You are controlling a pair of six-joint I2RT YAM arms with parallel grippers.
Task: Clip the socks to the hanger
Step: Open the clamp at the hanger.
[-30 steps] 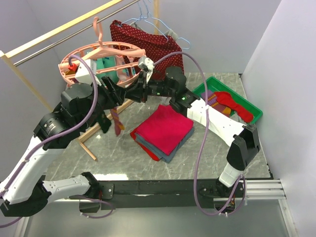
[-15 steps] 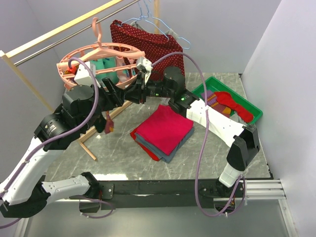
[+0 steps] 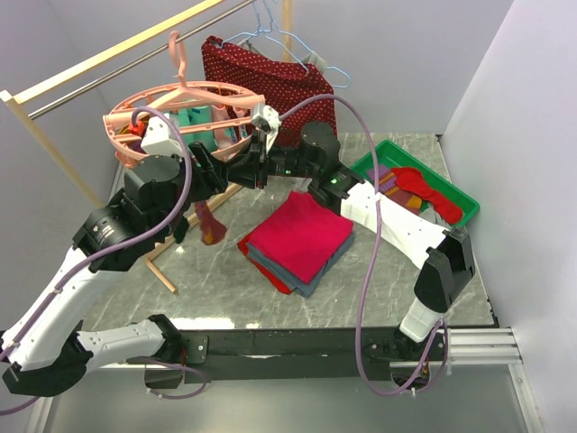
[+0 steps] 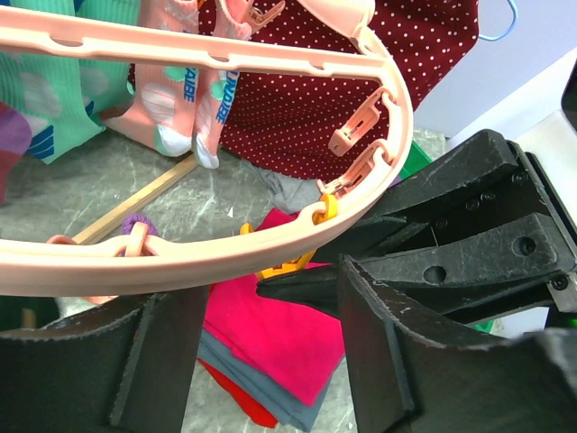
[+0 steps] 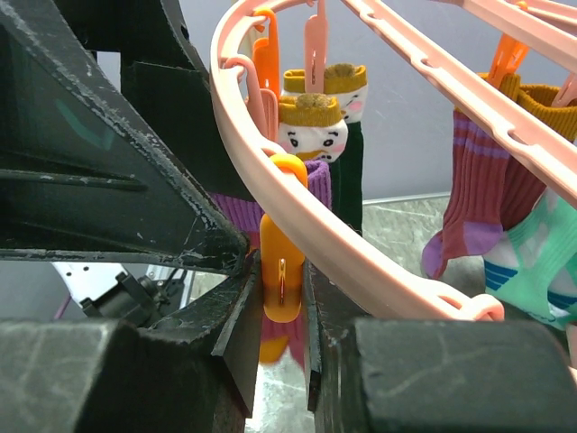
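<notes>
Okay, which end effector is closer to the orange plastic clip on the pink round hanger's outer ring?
Right. The right end effector has fingers pressed on both sides of the orange plastic clip on the pink round hanger; the left end effector sits just beside it.

Your left gripper [image 4: 270,361] has its fingers spread wide apart at the bottom, just under the pink hanger [image 4: 270,239] rim that arcs across the view. From the right, the right gripper [image 4: 311,268] pinches an orange clip [image 4: 287,267] dangling off that rim. A folded red and grey cloth stack [image 4: 261,338] lies below.

Marble table [image 3: 270,302]: cloth stack [image 3: 297,239], green tray [image 3: 371,158]
</notes>
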